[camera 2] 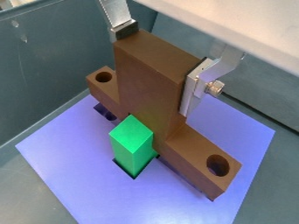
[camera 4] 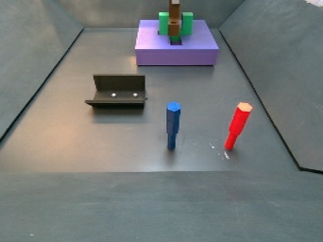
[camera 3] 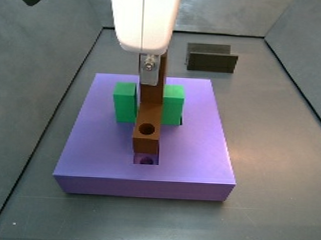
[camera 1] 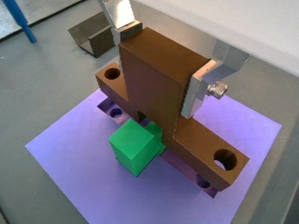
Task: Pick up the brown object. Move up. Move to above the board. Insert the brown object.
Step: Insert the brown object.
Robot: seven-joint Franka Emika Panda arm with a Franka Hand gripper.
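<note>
The brown object (camera 1: pixel 158 83) stands upright between my gripper's (camera 1: pixel 163 59) flat silver fingers, which are shut on the two sides of its tall block. It shows the same way in a wrist view (camera 2: pixel 152 92) with the gripper (camera 2: pixel 158 54). Its narrow bar with round holes is held above the central groove of the purple board (camera 1: pixel 70 162), beside the green block (camera 1: pixel 136 147). In a side view the brown object (camera 3: pixel 149 117) shows between the green block's arms (camera 3: pixel 124 102) on the board (camera 3: pixel 189 143), under the gripper (camera 3: pixel 150 70). The bar is not yet seated.
The dark fixture (camera 3: pixel 213 60) stands on the floor behind the board; it also shows in a side view (camera 4: pixel 116 92). A blue peg (camera 4: pixel 173 125) and a red peg (camera 4: pixel 237 126) stand upright on the floor, far from the board (camera 4: pixel 161 55).
</note>
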